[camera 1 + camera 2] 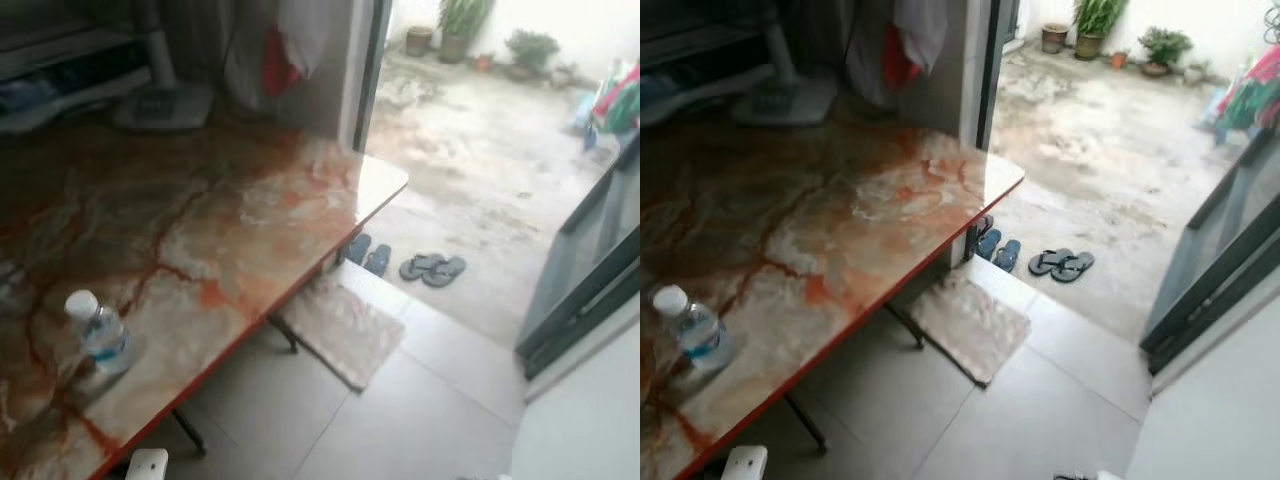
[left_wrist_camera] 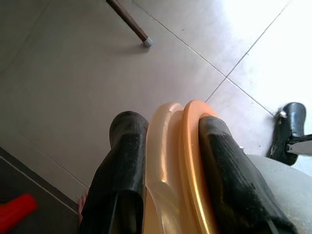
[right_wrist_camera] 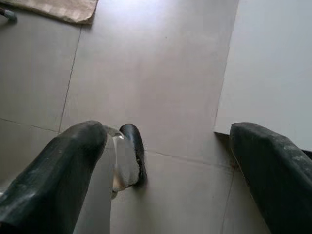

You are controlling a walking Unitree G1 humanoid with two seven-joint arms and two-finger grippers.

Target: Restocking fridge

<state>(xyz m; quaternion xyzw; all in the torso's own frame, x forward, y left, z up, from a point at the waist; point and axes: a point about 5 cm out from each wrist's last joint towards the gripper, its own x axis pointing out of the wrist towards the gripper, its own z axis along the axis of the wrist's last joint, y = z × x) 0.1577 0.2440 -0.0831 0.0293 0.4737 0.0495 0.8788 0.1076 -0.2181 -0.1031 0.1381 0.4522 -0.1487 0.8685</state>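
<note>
Marble-patterned, with orange and red veining, the table (image 1: 200,230) occupies the left of my head views, and a clear water bottle (image 1: 98,332) with a white cap and blue label stands upright near its front edge, on my left. I see a doormat (image 1: 345,325) on the grey tiled floor (image 1: 400,410) beside the table's corner, and beyond it a doorway opens onto a concrete yard (image 1: 480,150) with three pairs of slippers (image 1: 432,268) near the step and potted plants (image 1: 462,22) at the far wall. On my left wrist camera, the left gripper (image 2: 168,161) hangs over the floor tiles with both black fingers (image 2: 124,170) pressed against the sides of a glossy orange and cream object (image 2: 180,165); I cannot tell what that object is. A table leg (image 2: 130,22) stands on the tiles ahead of it, and a black finger of the right gripper shows at the edge. On my right wrist camera, the right gripper (image 3: 165,161) hangs over the floor with its fingers spread wide apart and a black and clear object showing between them; a corner of the doormat (image 3: 58,9) lies ahead, and a white wall or panel (image 3: 273,63) rises beside it. I see no fridge in these views.
</note>
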